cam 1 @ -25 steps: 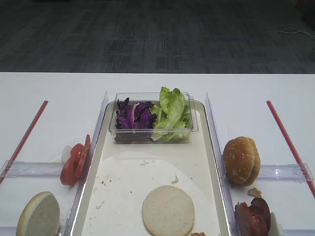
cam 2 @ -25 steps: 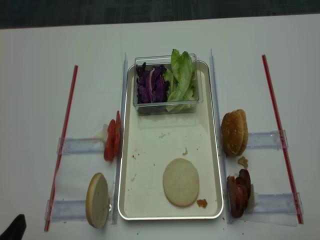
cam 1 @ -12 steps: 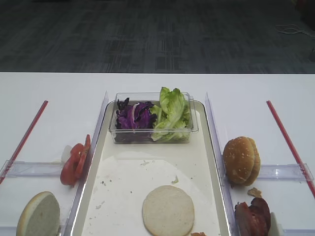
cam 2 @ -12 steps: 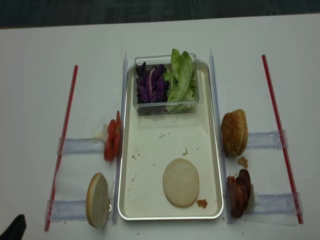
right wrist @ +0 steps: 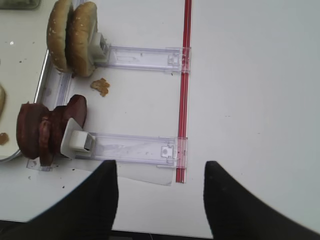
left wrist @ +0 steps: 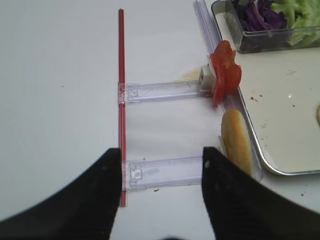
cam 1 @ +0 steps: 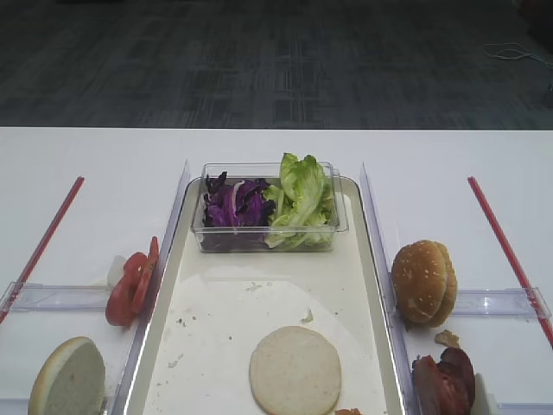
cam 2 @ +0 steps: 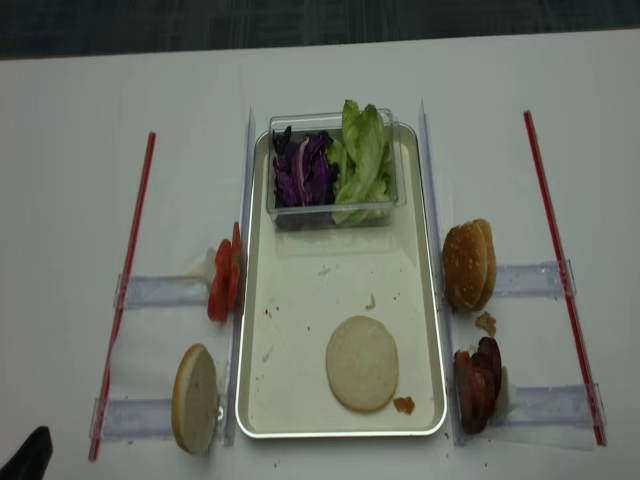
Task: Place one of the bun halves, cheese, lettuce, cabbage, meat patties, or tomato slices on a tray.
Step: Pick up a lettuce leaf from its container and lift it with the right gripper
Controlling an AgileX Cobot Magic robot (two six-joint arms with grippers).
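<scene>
A pale bun half [cam 1: 295, 369] lies flat on the paper-lined tray [cam 2: 243, 300]. Another bun half [left wrist: 235, 140] stands on edge left of the tray, with the tomato slices [left wrist: 225, 75] behind it. Sesame bun halves [right wrist: 72, 35] and the meat patties [right wrist: 45, 130] stand on edge right of the tray. Lettuce [cam 1: 302, 199] and cabbage [cam 1: 235, 205] fill a clear tub. Cheese is out of view. My left gripper [left wrist: 161, 165] hangs open over the lower left holder. My right gripper [right wrist: 160, 172] hangs open near the table's front edge, nothing between its fingers.
The clear tub [cam 2: 332, 212] sits at the tray's far end. Clear plastic holders [right wrist: 135, 147] and red strips [cam 2: 555, 260] lie on the white table on both sides. A crumb [right wrist: 101, 86] lies between the right holders. A dark arm part [cam 2: 30, 455] shows at the bottom left.
</scene>
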